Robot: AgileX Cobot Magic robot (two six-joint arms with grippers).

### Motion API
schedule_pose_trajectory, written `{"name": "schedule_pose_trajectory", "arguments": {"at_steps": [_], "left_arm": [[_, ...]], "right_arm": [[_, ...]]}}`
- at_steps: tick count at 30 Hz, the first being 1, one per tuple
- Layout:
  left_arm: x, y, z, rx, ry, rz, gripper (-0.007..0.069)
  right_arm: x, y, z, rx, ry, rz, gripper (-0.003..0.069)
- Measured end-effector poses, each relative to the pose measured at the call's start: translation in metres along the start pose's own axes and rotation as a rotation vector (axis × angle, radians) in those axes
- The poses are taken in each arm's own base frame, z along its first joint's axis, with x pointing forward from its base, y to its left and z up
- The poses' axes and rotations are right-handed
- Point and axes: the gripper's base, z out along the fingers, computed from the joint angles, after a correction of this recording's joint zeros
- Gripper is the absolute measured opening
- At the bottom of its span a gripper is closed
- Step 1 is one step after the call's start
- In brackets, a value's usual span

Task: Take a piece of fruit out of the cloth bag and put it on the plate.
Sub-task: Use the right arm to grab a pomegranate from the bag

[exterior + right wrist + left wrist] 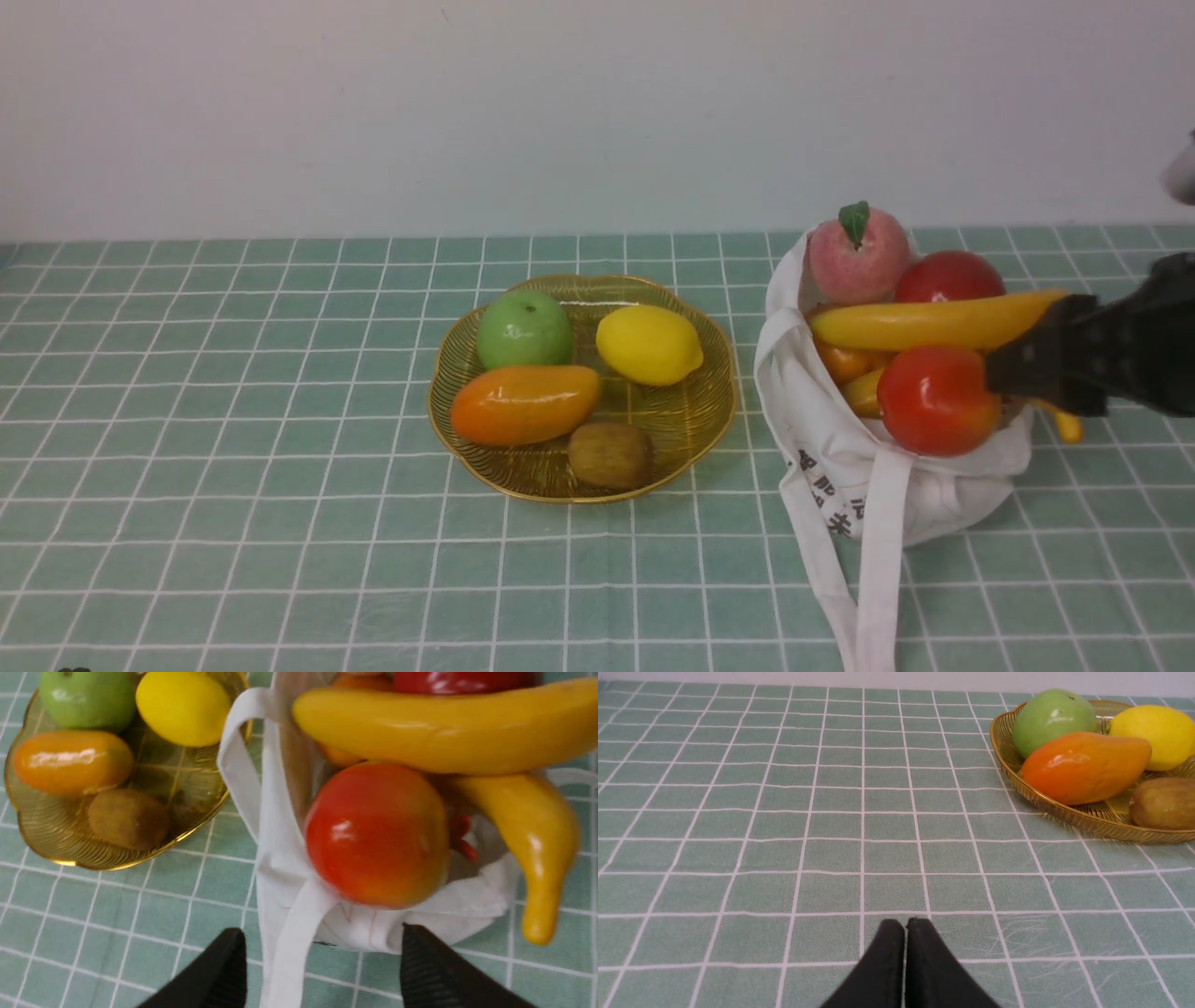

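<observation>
Plate (698, 425) holds four fruits (525, 329); cloth bag (822, 420) shows two bananas (934, 322).

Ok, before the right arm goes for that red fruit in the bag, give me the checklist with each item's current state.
1. Right gripper open: ok, jaws wide apart, nothing between them.
2. Red fruit reachable: ok, it sits exposed at the mouth of the cloth bag.
3. Approach clear: not ok, the banana crosses just above the fruit.
4. Room on the plate: ok, bare patch on its bag side.
5. Left gripper out of the way: ok, shut, over bare tablecloth beside the plate.
</observation>
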Motion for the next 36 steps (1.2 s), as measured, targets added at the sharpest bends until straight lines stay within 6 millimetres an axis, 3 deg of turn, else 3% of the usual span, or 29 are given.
{"name": "schedule_pose_trajectory", "arguments": {"at_steps": [2,4,6,9,15,23,30,36], "left_arm": [[0.000,0.000,0.000,0.000,0.000,0.000,-0.0008],[0.000,0.000,0.000,0.000,0.000,0.000,-0.0008],[0.000,0.000,0.000,0.000,0.000,0.000,-0.0008],[0.000,0.000,0.000,0.000,0.000,0.000,-0.0008],[0.000,0.000,0.000,0.000,0.000,0.000,-0.0008],[0.000,0.000,0.000,0.000,0.000,0.000,-0.0008],[0.000,0.000,0.000,0.000,0.000,0.000,-0.0008],[0.000,0.000,0.000,0.000,0.000,0.000,-0.0008]], "right_arm": [[-0.005,0.008,0.014,-0.028,0.041,-0.029,0.0558],[-0.012,0.010,0.022,-0.036,0.057,-0.029,0.0618],[-0.021,0.009,0.033,-0.024,0.071,-0.009,0.0668],[-0.033,0.003,0.043,0.023,0.085,-0.001,0.0687],[-0.040,-0.010,0.068,0.117,0.158,0.019,0.0691],[-0.033,-0.020,0.098,0.147,0.228,0.045,0.0691],[-0.033,-0.022,0.102,0.150,0.220,0.044,0.0684],[-0.033,-0.022,0.102,0.149,0.223,0.039,0.0596]]}}
